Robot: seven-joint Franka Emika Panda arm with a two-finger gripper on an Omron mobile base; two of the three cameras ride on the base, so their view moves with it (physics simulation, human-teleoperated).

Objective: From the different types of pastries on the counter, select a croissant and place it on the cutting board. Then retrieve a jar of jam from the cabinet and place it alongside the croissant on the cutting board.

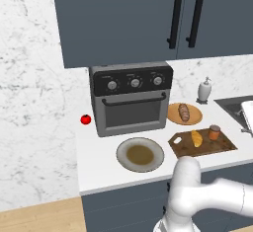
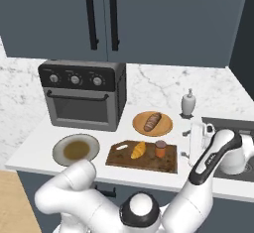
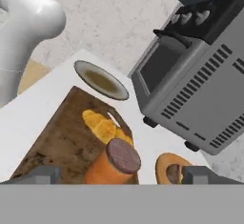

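A golden croissant (image 1: 196,138) (image 2: 138,150) (image 3: 102,125) lies on the brown wooden cutting board (image 1: 220,147) (image 2: 149,163) (image 3: 57,142). Right beside it on the board stands an orange jam jar (image 1: 214,132) (image 2: 160,148) (image 3: 116,163) with a dark red lid, upright. My gripper (image 2: 185,144) (image 1: 245,122) (image 3: 123,175) hovers off the board's right end, near the sink, open and holding nothing. Its fingertips (image 3: 45,175) stand wide apart and clear of the jar.
A toaster oven (image 1: 131,97) (image 2: 84,95) stands at the back. A wooden plate with a brown pastry (image 1: 184,113) (image 2: 152,122), a grey plate (image 1: 140,154) (image 2: 76,149), a tomato (image 1: 86,119), a soap dispenser (image 2: 187,103) and a sink (image 1: 237,106) surround the board. Cabinet doors (image 2: 101,16) overhead are closed.
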